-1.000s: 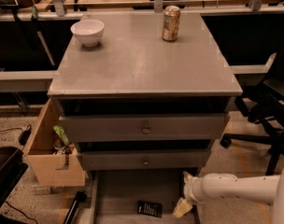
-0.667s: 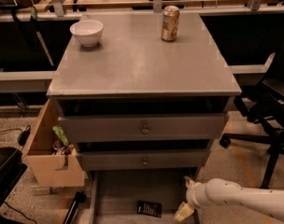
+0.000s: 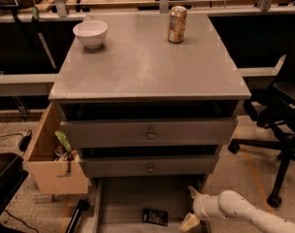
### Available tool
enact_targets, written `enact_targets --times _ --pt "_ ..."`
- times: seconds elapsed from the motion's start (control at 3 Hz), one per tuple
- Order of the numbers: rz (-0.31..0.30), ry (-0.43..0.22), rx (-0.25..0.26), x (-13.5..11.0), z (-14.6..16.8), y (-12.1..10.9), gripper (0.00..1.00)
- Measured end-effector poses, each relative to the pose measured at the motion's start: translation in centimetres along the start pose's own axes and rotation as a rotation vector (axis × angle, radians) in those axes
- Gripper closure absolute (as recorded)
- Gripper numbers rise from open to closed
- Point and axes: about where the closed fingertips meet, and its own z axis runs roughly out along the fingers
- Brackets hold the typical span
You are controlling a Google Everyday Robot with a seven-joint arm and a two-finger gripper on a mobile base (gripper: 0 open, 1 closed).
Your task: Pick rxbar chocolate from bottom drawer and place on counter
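- Since a second ago the white arm has dropped lower toward the right edge of the view, while the gripper (image 3: 191, 208) has stayed at the right side of the bottom drawer (image 3: 130, 198).
- Its two fingers stand apart, one above the other, clamped on nothing.
- One rxbar chocolate (image 3: 155, 217) lies flat on the drawer floor, just left of the gripper and apart from it. It is in the same spot as before.
- Its long axis runs roughly left to right, with the right end tipped slightly toward the camera.
- This bar is a thin black rectangle with pale lettering too small to read.
- Grey, matte wood makes up the pulled-out drawer, which has a plain floor and low side walls.
- Two closed drawer fronts above it each carry one small round knob.
- On the counter (image 3: 142, 67), a flat grey wooden top with notched side edges, stand one white bowl (image 3: 90, 33) and one metallic can (image 3: 177, 24), well apart.
- One pale plywood box (image 3: 53, 171) hangs at the cabinet's left side.
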Motion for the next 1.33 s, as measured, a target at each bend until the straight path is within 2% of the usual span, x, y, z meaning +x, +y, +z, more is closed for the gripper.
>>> enact_targets --times 0.67,1.33 --pt "-0.031 -0.018 -0.02 -0.1 1.1 -0.2 0.0" --pt "-0.141 -0.062 -0.159 -1.0 7.7 1.8 0.0"
